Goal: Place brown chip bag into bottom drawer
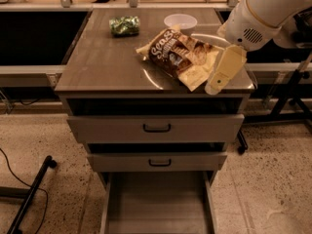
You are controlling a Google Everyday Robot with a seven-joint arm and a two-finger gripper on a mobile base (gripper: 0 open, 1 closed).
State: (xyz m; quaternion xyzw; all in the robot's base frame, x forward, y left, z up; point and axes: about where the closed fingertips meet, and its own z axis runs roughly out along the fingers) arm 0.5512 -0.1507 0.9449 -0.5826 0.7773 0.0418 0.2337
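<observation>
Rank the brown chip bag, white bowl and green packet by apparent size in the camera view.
Largest: brown chip bag. Then white bowl and green packet, too alike to rank. The gripper hangs by the bag's right end.

Your single camera stood high before the grey metal cabinet [112,128], looking steeply down at close range; the cream plastic pincer [217,82] hung over the counter [105,62] at its right edge.
</observation>
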